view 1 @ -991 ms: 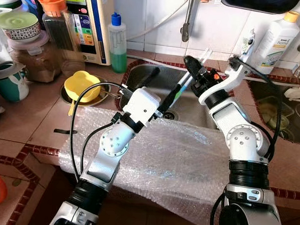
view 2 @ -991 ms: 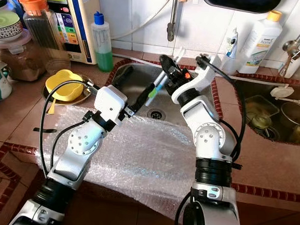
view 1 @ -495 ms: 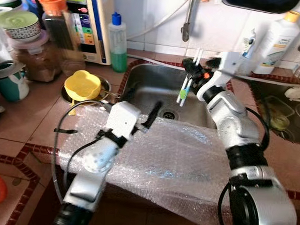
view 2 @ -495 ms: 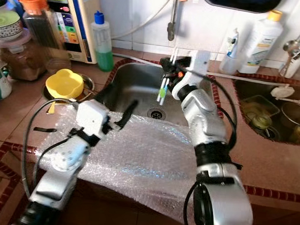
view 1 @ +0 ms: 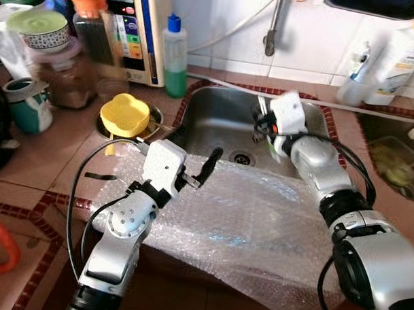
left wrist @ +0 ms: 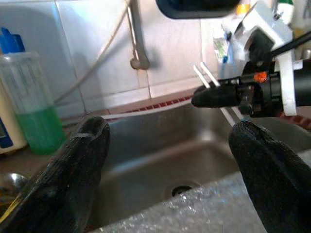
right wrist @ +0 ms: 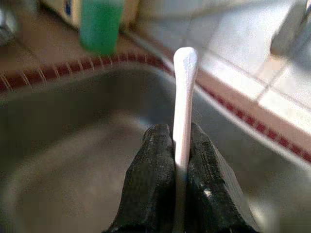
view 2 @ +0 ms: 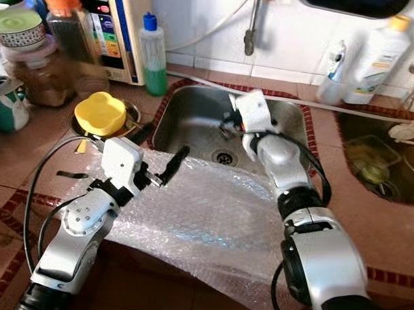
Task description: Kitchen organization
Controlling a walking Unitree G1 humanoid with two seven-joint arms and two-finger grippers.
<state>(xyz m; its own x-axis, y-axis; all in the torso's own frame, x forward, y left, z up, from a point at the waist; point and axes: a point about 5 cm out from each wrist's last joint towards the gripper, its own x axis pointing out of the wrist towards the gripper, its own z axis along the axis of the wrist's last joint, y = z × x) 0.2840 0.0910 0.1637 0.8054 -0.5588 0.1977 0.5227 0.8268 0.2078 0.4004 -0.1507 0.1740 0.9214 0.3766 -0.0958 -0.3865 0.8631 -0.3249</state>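
The left gripper (view 1: 193, 173) hangs over the far edge of the bubble wrap (view 1: 259, 225), by the near left rim of the sink (view 1: 215, 121); its fingers (left wrist: 73, 165) are spread wide and hold nothing. To its right, over the middle of the basin, the right gripper (right wrist: 174, 160) is pinched tight on two thin white handles (right wrist: 183, 102), with little of the sticks inside the pads.

A slip is the likely trouble: such slim sticks held by so little could twist or drop into the sink toward the drain (view 1: 242, 158). The wrap, loose on the counter, could also slide if an arm drags across it.

What the handles belong to is hard to say; their working ends are hidden behind the fingers, and both eye views are blurred around that wrist.
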